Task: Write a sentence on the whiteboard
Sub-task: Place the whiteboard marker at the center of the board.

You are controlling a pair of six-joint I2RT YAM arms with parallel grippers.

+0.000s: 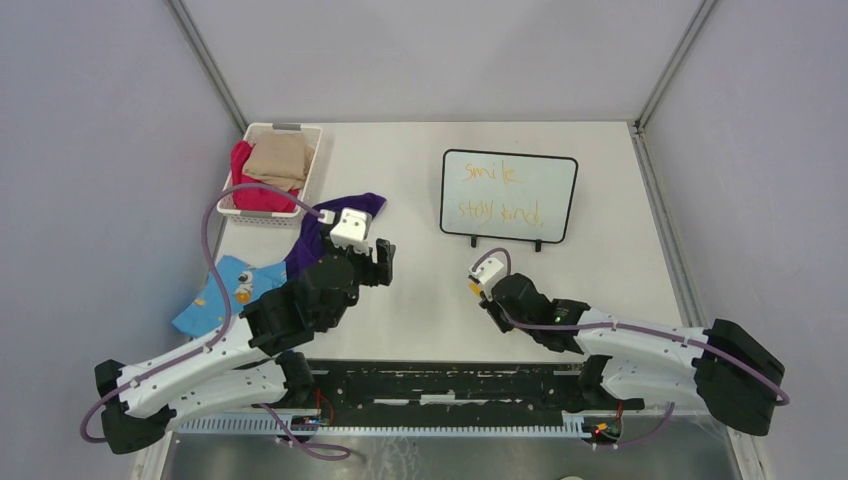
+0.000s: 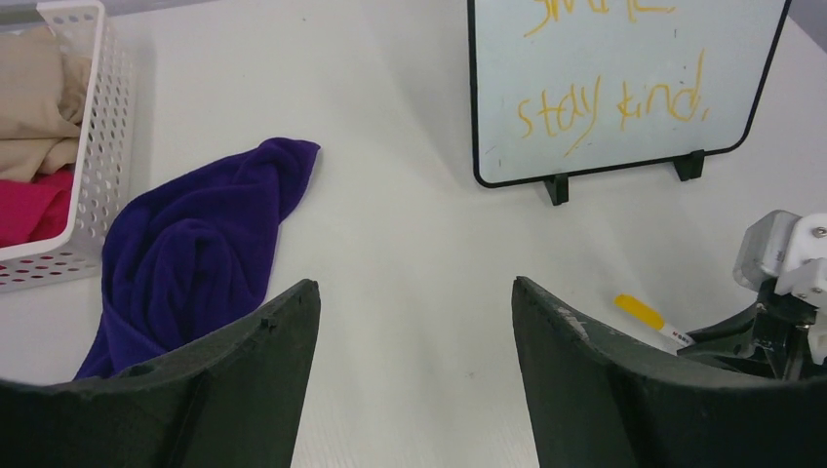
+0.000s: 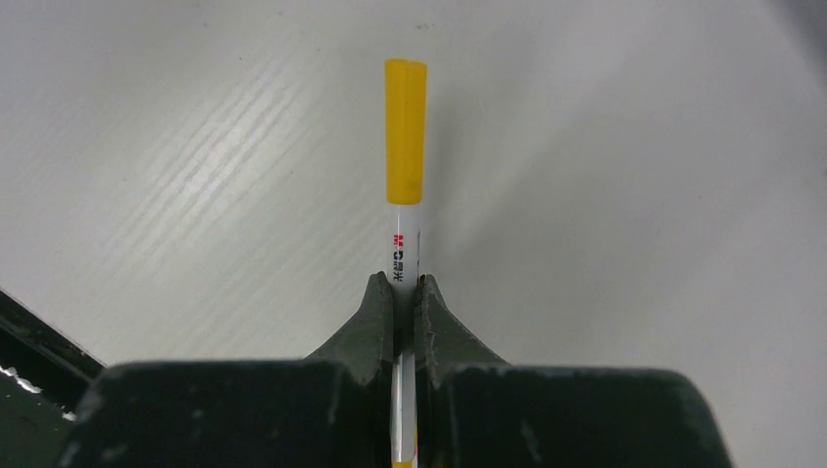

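Right fingers (image 3: 375, 322): pinching the white barrel of a marker (image 3: 406, 127), with its yellow capped end pointing forward, low over the desk (image 1: 420, 180).
Left fingers (image 2: 244, 380): standing spread wide with nothing between them, hovering over bare desk and facing the board.
Near left: a blue printed cloth (image 1: 225, 290) is lying by the left arm. A purple cloth (image 2: 195, 244) is trailing from it toward a white perforated basket (image 2: 93, 166) holding beige and pink fabric.
Middle ground: open desk is stretching between both arms and the board, giving the most room to move.
The whiteboard (image 1: 555, 190): standing on its two small black feet at the back of the desk, just right of centre, well apart from both arms and facing them.
The sentence (image 1: 500, 212): showing in thin orange handwriting, "smile" above "stay kind", so the writing is looking finished.
Handling: the board is looking light and stiff, with a slick face. A push on the face would probably tip or slide it and smear the ink. The black frame at a side edge or top corner seems the safest hold.
Edges: the desk's right edge and the corner post are lying beyond the board's right side, leaving some room there. The basket and cloths are crowding the left.
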